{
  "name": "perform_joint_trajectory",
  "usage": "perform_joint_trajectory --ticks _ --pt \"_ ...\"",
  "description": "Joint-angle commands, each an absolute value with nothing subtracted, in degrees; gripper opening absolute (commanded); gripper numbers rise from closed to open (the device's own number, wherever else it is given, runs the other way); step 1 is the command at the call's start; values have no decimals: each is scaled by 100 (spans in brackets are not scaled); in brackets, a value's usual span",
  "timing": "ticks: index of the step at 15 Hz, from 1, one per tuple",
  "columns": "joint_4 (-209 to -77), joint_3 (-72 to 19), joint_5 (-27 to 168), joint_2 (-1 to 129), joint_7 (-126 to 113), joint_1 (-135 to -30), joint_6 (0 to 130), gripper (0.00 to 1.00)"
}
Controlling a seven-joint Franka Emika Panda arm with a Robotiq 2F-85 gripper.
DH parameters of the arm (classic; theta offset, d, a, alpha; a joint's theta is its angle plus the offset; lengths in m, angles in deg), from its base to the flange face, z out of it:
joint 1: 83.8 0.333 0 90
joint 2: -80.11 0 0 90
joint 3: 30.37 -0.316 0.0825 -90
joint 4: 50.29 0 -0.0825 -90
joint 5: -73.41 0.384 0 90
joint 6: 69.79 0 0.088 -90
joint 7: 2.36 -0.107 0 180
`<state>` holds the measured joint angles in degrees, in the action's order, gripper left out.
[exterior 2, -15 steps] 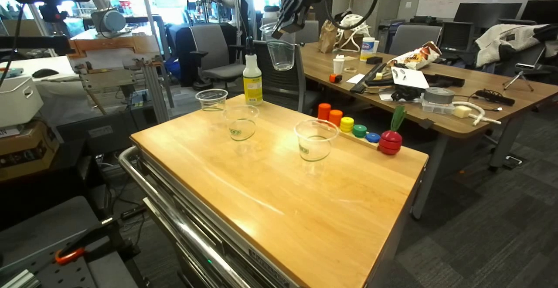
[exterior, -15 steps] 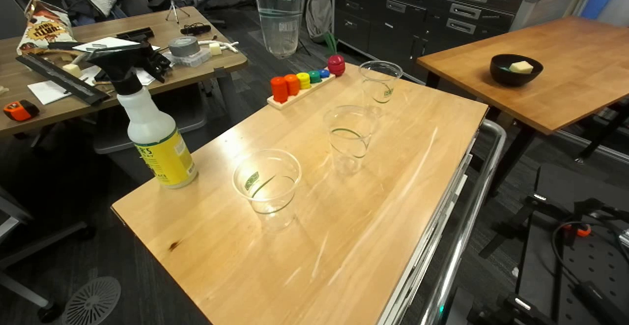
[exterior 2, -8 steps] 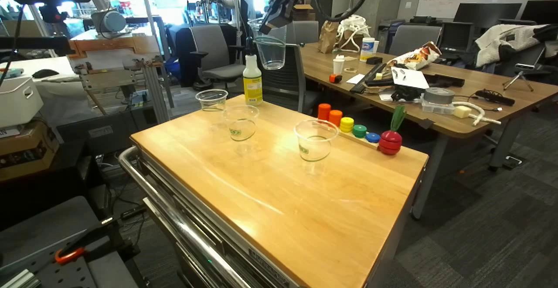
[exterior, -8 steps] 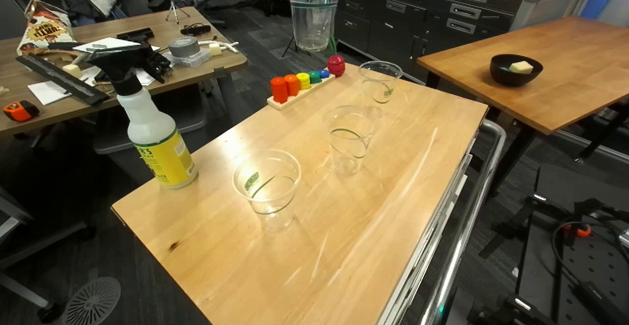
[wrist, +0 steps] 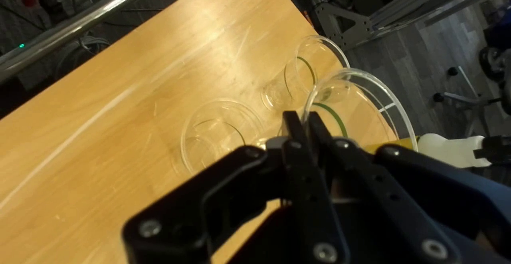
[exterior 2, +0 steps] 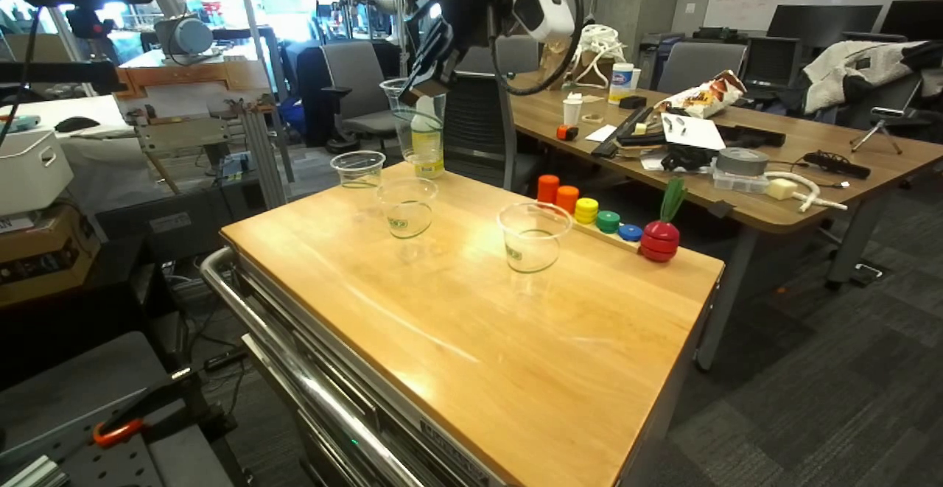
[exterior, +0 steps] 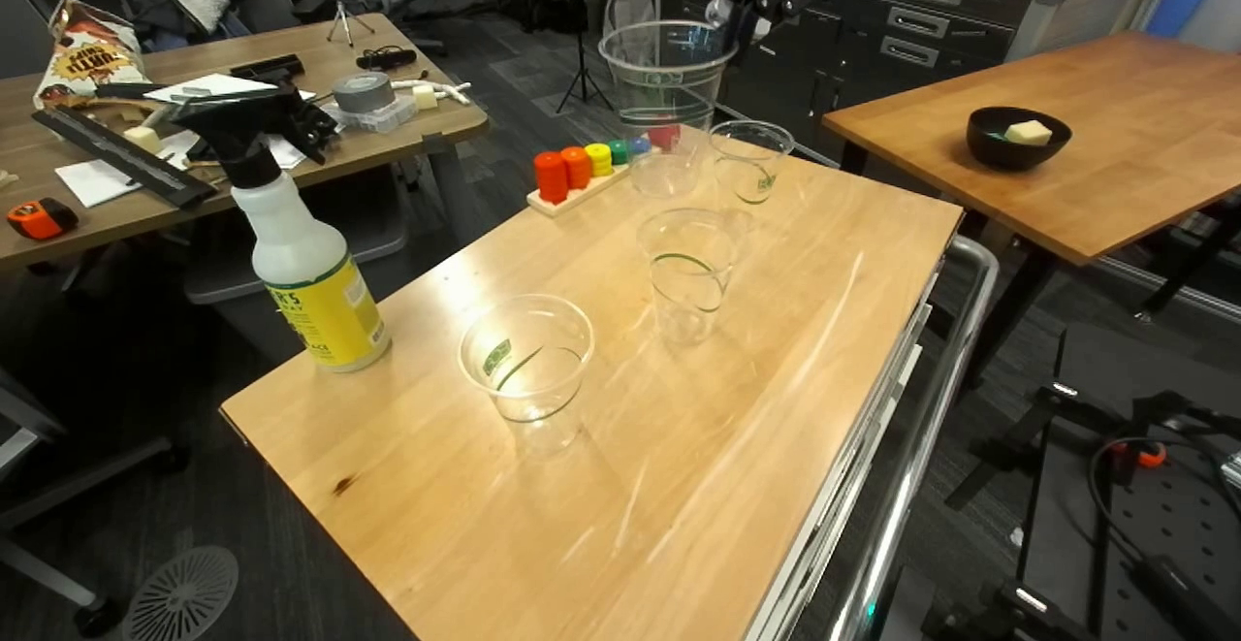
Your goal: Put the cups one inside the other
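My gripper (wrist: 305, 117) is shut on the rim of a clear plastic cup (wrist: 334, 114). In both exterior views this held cup (exterior: 669, 88) (exterior 2: 417, 122) hangs roughly upright above the wooden cart top. The gripper (exterior 2: 414, 89) grips its rim from one side. Three like cups stand upright and apart: one near the spray bottle (exterior: 528, 360) (exterior 2: 358, 166), a middle one (exterior: 686, 268) (exterior 2: 407, 214), and one near the toy row (exterior: 751, 161) (exterior 2: 532, 240). The wrist view shows the middle cup (wrist: 223, 134) and, partly behind the held rim, the bottle-side cup (wrist: 301, 66).
A yellow spray bottle (exterior: 334, 306) stands at the cart top's corner; the held cup overlaps it in an exterior view (exterior 2: 427, 149). A row of coloured toy rings (exterior: 582, 171) with a red radish lies along one edge. A metal rail (exterior: 931, 447) runs along the opposite edge.
The held cup and gripper have come down and shifted, rightward in an exterior view and leftward towards the spray bottle in an exterior view. The three standing cups have not moved.
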<state>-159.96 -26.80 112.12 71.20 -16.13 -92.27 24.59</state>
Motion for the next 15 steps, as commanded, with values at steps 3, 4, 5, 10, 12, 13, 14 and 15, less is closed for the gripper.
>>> perform_joint_trajectory --ticks 3,4,5,10,12,13,14,15 --pt "-16415 -2609 10890 7461 -1602 -9047 2412 7" --pt "-16451 -2612 10857 7466 -1586 -9038 2387 7" --pt "-16479 -2614 10832 7470 -1581 -9035 2351 7" --pt "-16577 -2608 10838 7400 -1500 -9053 2164 7" --pt "-16610 -2614 10865 7358 -1401 -9050 2201 7" --pt "-16604 -2620 10885 7324 -1329 -9049 2209 7" --pt "-16606 -2626 10889 7299 -1272 -9043 2253 7" --pt "-16611 -2628 10890 7291 -1226 -9041 2269 7"
